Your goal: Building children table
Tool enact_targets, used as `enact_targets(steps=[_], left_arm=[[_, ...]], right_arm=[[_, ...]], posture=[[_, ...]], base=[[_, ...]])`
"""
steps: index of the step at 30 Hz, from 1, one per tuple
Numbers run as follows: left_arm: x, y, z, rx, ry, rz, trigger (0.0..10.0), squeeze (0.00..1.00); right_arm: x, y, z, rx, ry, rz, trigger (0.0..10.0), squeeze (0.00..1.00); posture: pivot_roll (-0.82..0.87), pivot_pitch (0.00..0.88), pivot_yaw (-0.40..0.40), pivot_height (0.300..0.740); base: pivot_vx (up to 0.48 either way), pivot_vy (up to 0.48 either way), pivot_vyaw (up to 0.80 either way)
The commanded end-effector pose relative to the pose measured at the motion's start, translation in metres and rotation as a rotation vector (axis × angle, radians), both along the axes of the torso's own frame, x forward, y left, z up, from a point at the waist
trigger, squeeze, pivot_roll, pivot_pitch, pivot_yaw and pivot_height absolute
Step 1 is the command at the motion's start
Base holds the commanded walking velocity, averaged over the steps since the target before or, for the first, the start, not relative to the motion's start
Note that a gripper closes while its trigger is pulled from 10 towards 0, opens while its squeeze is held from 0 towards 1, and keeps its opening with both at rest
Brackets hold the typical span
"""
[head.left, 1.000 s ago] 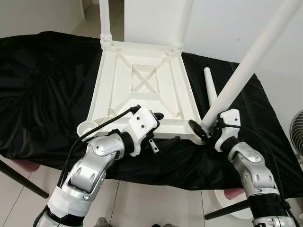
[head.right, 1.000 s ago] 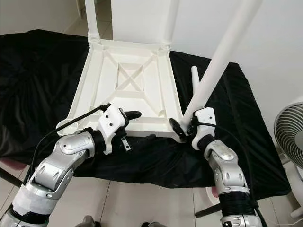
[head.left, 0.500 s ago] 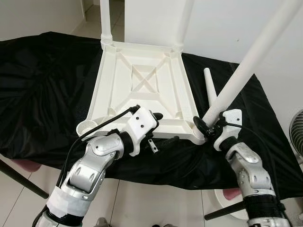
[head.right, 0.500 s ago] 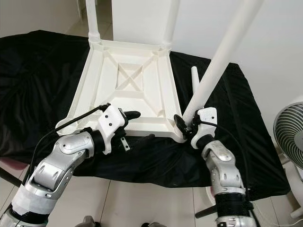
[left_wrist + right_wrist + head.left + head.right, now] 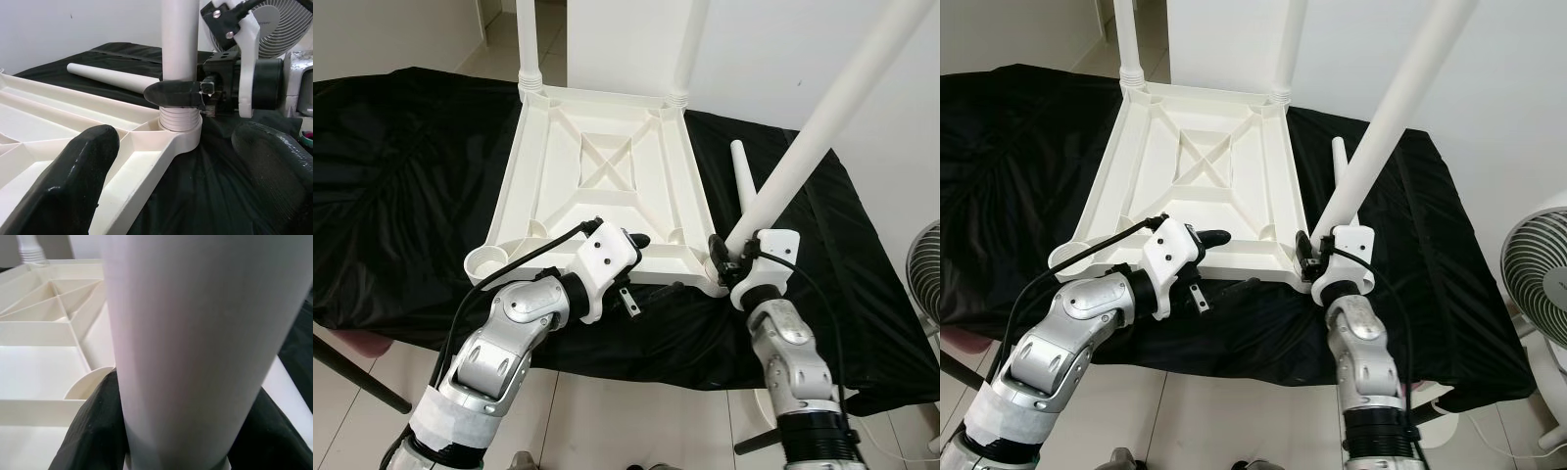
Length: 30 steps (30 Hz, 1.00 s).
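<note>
The white table top (image 5: 607,186) lies upside down on a black cloth. Two legs (image 5: 530,39) (image 5: 690,49) stand in its far corners. My right gripper (image 5: 724,257) is shut on a third white leg (image 5: 803,147) just above its threaded base. That base sits in the near right corner socket (image 5: 180,128), and the leg leans to the right. My left gripper (image 5: 658,264) is open at the near edge, one finger (image 5: 68,181) over the table top, the other (image 5: 279,161) over the cloth. A loose leg (image 5: 744,176) lies on the cloth to the right.
The near left corner socket (image 5: 484,262) holds no leg. The black cloth (image 5: 401,176) covers the whole work surface and hangs over its near edge. A white fan (image 5: 1538,274) stands on the floor at the right. Pale floor tiles lie below.
My right gripper has shifted and turned a little, and the leg leans about as before. The left arm has stayed put.
</note>
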<state>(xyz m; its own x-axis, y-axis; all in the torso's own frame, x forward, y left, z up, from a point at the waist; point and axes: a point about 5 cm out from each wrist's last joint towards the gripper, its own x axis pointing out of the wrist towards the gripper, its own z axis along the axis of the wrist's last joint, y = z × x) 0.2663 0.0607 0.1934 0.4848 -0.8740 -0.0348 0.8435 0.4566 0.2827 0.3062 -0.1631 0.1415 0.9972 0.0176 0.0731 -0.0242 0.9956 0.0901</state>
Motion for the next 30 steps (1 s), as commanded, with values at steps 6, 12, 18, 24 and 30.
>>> enact_targets(steps=[6,12,18,24,30], left_arm=[[-0.003,-0.002,0.001,-0.015,-0.002,0.018,10.0,0.0],[-0.004,-0.003,0.001,-0.014,-0.003,0.018,10.0,0.0],[-0.004,-0.003,0.001,-0.017,-0.003,0.02,10.0,0.0],[-0.004,-0.003,0.001,-0.017,-0.005,0.018,10.0,0.0],[-0.004,-0.003,0.001,-0.015,-0.005,0.016,10.0,0.0]], right_arm=[[0.0,0.013,-0.016,0.0,0.111,-0.132,0.0,0.0],[0.0,0.028,-0.013,0.036,0.112,-0.223,0.0,0.0],[0.002,0.03,-0.011,0.041,0.107,-0.191,10.0,0.0],[0.003,0.032,-0.005,0.056,0.065,-0.141,10.0,0.0],[0.005,0.028,0.014,0.096,-0.048,0.058,10.0,1.0]], posture=[[0.12,0.078,-0.092,0.74],[0.13,0.072,-0.103,0.74],[0.13,0.065,-0.106,0.74],[0.13,0.06,-0.104,0.74],[0.13,0.063,-0.1,0.74]], base=[[0.0,0.0,0.0],[0.0,0.0,0.0],[0.0,0.0,0.0],[0.0,0.0,0.0],[0.0,0.0,0.0]])
